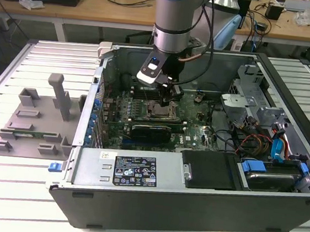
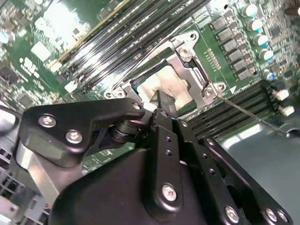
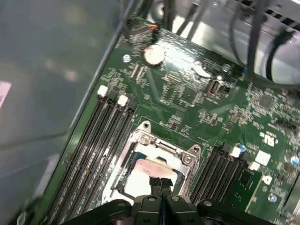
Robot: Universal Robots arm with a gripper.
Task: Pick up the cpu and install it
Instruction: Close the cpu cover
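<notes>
The cpu (image 3: 143,174), a silver square with a pale rim, lies inside the open metal socket frame (image 3: 140,140) on the green motherboard (image 1: 192,132). It also shows in the second wrist view, cpu (image 2: 164,79). My gripper (image 3: 162,182) hangs straight over it inside the computer case (image 1: 138,172), fingers pressed together with no gap. The shut tips (image 2: 161,99) sit at one edge of the chip's top; I cannot tell whether they touch it. In the exterior view the gripper (image 1: 170,99) is just above the socket (image 1: 159,114).
Black memory slots (image 3: 101,140) flank the socket on both sides. A long black expansion card (image 1: 150,131) lies in front of it. Drive cages and cables (image 1: 258,132) fill the case's right side in the exterior view. A grey fixture (image 1: 32,120) stands on the table outside.
</notes>
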